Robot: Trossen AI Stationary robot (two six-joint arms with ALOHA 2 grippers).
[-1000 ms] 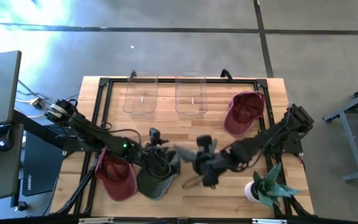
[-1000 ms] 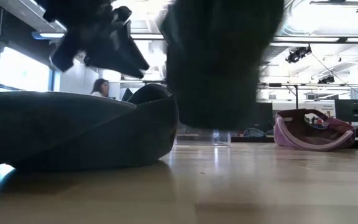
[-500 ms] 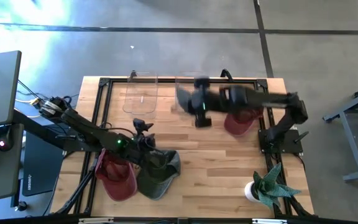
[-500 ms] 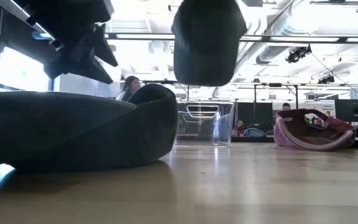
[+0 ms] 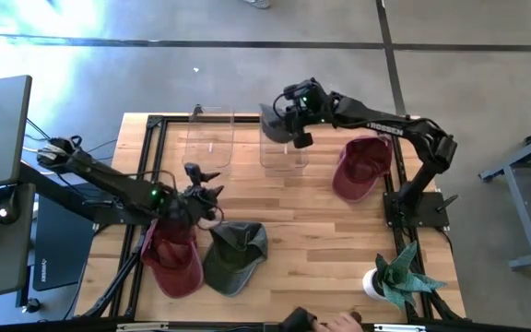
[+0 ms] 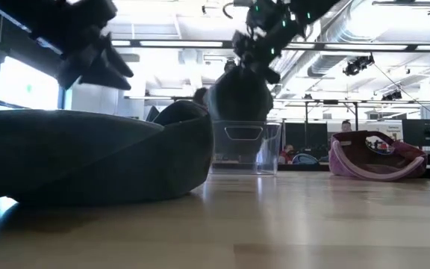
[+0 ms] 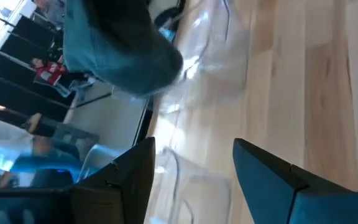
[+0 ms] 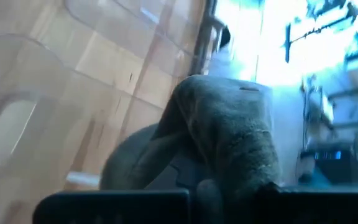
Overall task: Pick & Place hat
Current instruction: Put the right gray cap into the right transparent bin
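Note:
My right gripper (image 5: 295, 118) is shut on a dark grey hat (image 5: 273, 125) over the right of two clear bins (image 5: 282, 146) at the table's far edge. In the low view the hat (image 6: 237, 97) hangs under the gripper (image 6: 263, 33), just above the bin (image 6: 246, 149). My left gripper (image 5: 201, 183) is open and empty, above the table left of centre. Its fingers show apart in the left wrist view (image 7: 191, 180). A second grey hat (image 5: 234, 258) lies on the table beside a maroon hat (image 5: 173, 260). Another maroon hat (image 5: 362, 166) lies at the far right. My right gripper holds the grey hat by bunched cloth at its upper end (image 8: 229, 168). The hat itself covers the fingertips, so which part it has cannot be told. The fingers come from above and from the table's right. The hat hangs below them, clear of the table (image 6: 237, 101).
The left clear bin (image 5: 208, 146) stands beside the right one. A potted plant (image 5: 395, 277) stands at the near right corner. A dark object (image 5: 304, 320) shows at the near edge. Bare wood lies in the middle of the table (image 5: 312, 221).
My right gripper has carried the grey hat up from the table's near middle to the far edge, then down over the right clear bin. The hat hangs clear throughout. My left gripper has risen off the other grey hat and gone toward the left and far edges.

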